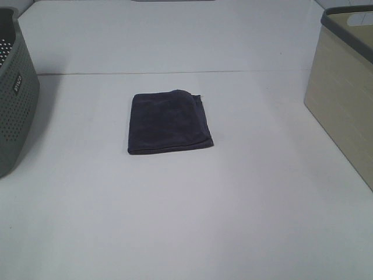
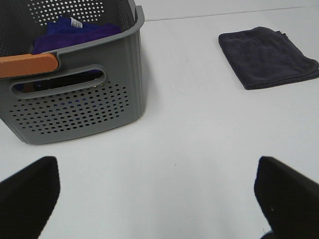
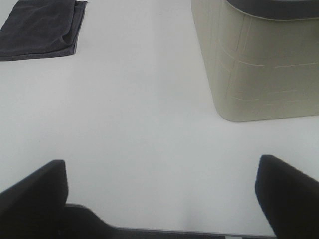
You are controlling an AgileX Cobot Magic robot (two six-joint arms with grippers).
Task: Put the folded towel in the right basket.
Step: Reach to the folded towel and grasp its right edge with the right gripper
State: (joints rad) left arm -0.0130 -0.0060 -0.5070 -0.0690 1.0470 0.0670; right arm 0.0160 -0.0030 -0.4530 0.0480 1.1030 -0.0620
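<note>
pose first: my left gripper hangs well above the white table, tilted forward. its two dark pads are spread wide apart, with bare tabletop showing between them. my right gripper is held the same way – high, looking ahead, pads far apart, gripping nothing.

the folded towel lies flat near the middle of the table, a dark grey-blue square with a small bump along its far edge. it sits well apart from both of my grippers and touches neither basket.

the right basket stands at the right edge of the table, beige-walled with a dark grey rim, and i cannot see inside it. from my right wrist it is close ahead, while the towel is off to the other side and further away. open tabletop lies between the towel and that basket.

on the left side stands a grey perforated basket, just ahead of my left gripper. it has purple cloth inside and an orange handle on its rim. a thin seam crosses the table beyond the towel.
</note>
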